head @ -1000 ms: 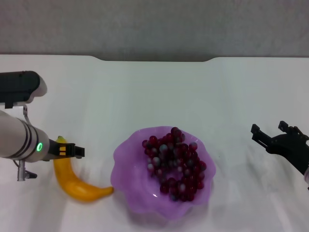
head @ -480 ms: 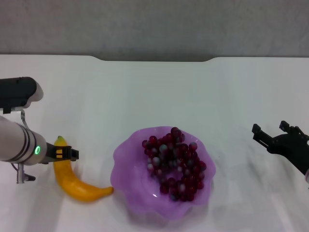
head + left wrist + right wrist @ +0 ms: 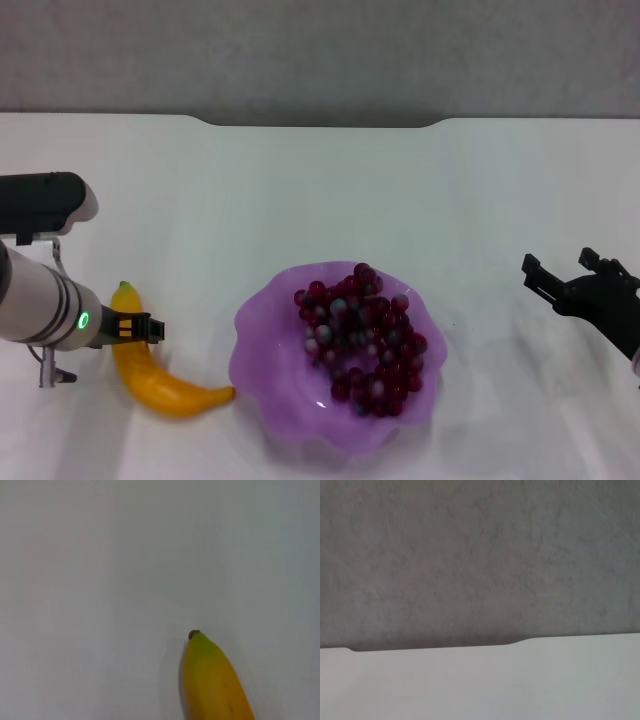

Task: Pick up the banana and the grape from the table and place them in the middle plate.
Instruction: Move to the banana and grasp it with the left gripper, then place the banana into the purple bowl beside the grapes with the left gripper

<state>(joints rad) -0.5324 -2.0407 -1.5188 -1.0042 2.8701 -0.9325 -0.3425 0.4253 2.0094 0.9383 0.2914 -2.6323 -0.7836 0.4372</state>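
The yellow banana (image 3: 160, 378) lies on the white table (image 3: 320, 190), left of the purple plate (image 3: 258, 335). Its green tip (image 3: 194, 636) and upper body show in the left wrist view. The bunch of dark red grapes (image 3: 360, 340) lies inside the plate. My left gripper (image 3: 135, 327) is over the banana's stem end, close to it or touching it. My right gripper (image 3: 560, 272) is open and empty, low over the table at the right, well apart from the plate.
The table's notched far edge (image 3: 320, 122) meets a grey wall, which also shows in the right wrist view (image 3: 480, 555). Bare white tabletop lies on all sides of the plate but the left, where the banana is.
My left gripper has drawn back to the left and come slightly nearer along the banana's stem end. The banana, the grapes, the plate and the right arm have not moved.
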